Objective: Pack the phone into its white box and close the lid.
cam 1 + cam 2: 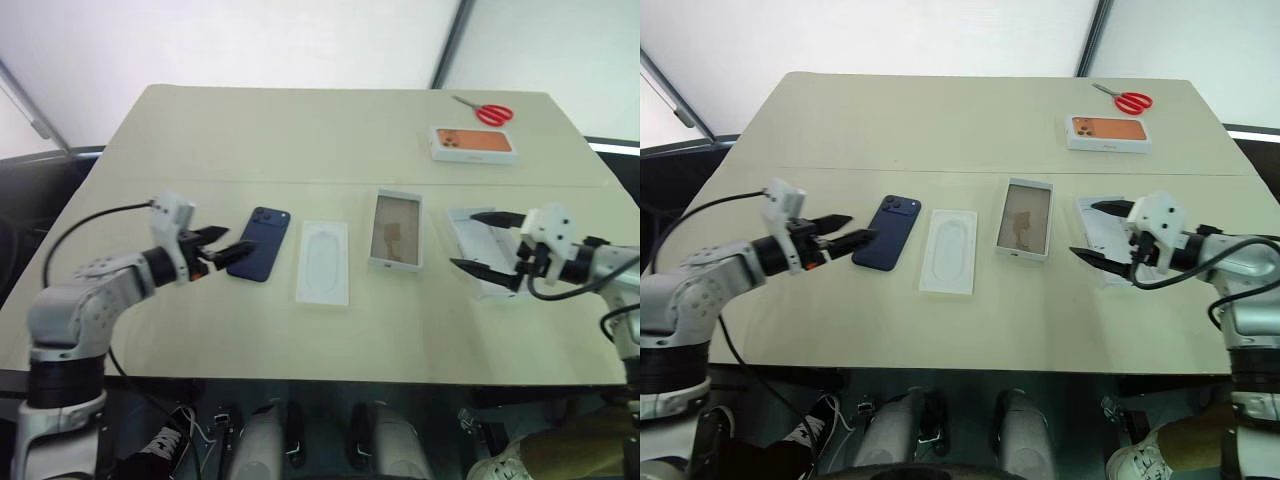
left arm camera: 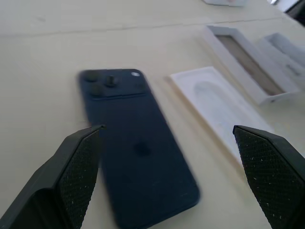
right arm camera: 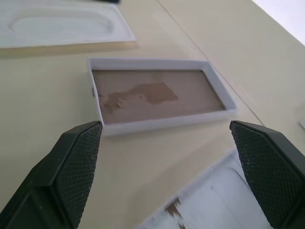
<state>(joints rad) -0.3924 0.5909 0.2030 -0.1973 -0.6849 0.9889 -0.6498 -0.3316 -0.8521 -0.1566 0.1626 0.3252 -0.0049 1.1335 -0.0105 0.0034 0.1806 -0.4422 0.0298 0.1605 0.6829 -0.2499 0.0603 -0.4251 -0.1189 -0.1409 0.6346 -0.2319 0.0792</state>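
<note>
L gripper (image 1: 222, 248) open, just beside phone (image 1: 260, 243), w/ no contact

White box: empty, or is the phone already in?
Empty: the white box shows its bare tan floor; the phone lies on the table.

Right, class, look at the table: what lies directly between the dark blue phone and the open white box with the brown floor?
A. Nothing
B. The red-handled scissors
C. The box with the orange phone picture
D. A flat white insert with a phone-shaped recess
D: the flat white insert lies on the table between the phone and the white box.
</note>
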